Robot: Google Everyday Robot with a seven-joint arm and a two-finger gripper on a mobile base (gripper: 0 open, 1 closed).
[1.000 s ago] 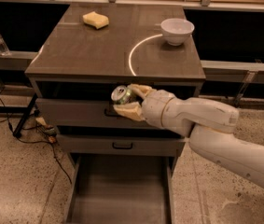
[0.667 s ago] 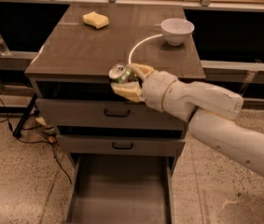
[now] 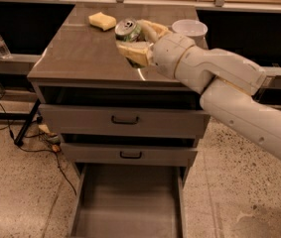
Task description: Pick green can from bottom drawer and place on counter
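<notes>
**Can held over the counter, drawer open below**

The arm [image 3: 239, 98] enters from 4 o'clock and reaches up and left toward 10 o'clock. Its thick white forearm crosses the cabinet's right front corner, and the rounded wrist lies over the counter's [image 3: 75, 53] front half. The gripper [image 3: 132, 37] sits above the middle of the counter, about 12 o'clock in the view. Its two pale fingers are spread just to the can's width and clamp the can [image 3: 128, 29] between them. One finger [image 3: 152, 29] lies at the can's 3 o'clock side and the other [image 3: 131, 53] at its 6 o'clock side. The can is tilted, with its silver top turned up toward the camera. Its base does not touch the counter.

A yellow sponge [image 3: 102, 20] lies on the counter at 10 o'clock from the can, near it but apart. A white bowl [image 3: 189, 29] stands at 3 o'clock from the can, behind the wrist.

The bottom drawer [image 3: 125, 207] is pulled out at 6 o'clock and shows its flat grey floor. The two upper drawers [image 3: 125, 119] above it stand slightly ajar. A water bottle [image 3: 0, 43] stands at 9 o'clock, off the cabinet.
</notes>
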